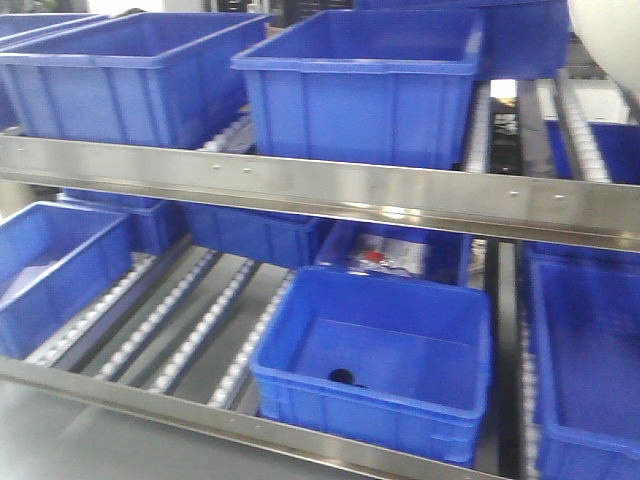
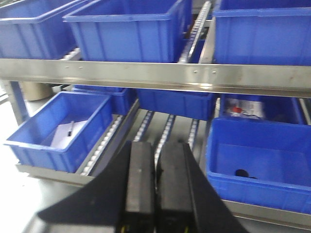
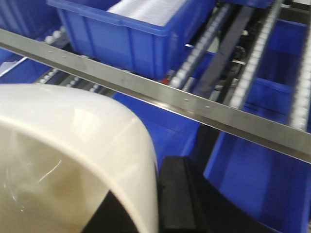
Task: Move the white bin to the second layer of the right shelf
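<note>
Clamping the rim of the glossy off-white plastic bin [image 3: 73,145], the right gripper [image 3: 163,208] holds it high before the flat steel front bar [image 3: 194,104] of the roller-railed shelf level [image 3: 257,53], seemingly to clear that edge; the left gripper [image 2: 155,194] hangs closed, empty.

- Bright, even light from above is seen in all views; a pale glare streak is laid along the steel front bar [image 1: 300,185].
- The front view is softened by slight blur; the white bin [image 1: 603,40] is washed out at the top right corner.
- In the right wrist view its near rim is out of focus, with soft sheen.
- The left hand [image 2: 156,145] is rendered dark, almost without detail.
</note>
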Robot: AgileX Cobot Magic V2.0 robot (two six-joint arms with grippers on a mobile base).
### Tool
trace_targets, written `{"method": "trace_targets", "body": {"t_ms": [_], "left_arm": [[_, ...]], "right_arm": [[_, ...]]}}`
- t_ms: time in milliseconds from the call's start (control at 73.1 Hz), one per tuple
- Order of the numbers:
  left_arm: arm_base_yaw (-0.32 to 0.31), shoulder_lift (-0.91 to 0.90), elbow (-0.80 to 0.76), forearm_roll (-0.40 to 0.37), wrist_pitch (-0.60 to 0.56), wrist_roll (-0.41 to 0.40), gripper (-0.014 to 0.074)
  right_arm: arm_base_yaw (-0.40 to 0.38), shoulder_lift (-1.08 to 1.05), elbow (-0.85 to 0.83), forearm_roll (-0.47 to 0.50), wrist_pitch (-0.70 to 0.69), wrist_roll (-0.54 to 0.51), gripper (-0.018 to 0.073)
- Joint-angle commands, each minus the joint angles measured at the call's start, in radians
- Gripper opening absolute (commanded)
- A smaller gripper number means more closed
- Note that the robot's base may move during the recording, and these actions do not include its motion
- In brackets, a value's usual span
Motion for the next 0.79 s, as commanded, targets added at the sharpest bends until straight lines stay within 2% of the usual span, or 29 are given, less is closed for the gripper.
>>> {"method": "trace_targets", "body": {"t_ms": [0, 780], "left_arm": [[-0.006, -0.014, 0.037, 0.0, -0.085, -0.003, 0.0085], [-0.006, -0.014, 0.037, 0.0, -0.085, -0.003, 0.0085]], "right_arm": [[-0.007, 0.0, -0.033, -0.011, -0.098, 0.0, 0.0055], [-0.007, 0.0, -0.033, -0.011, -0.098, 0.0, 0.0055]]}}
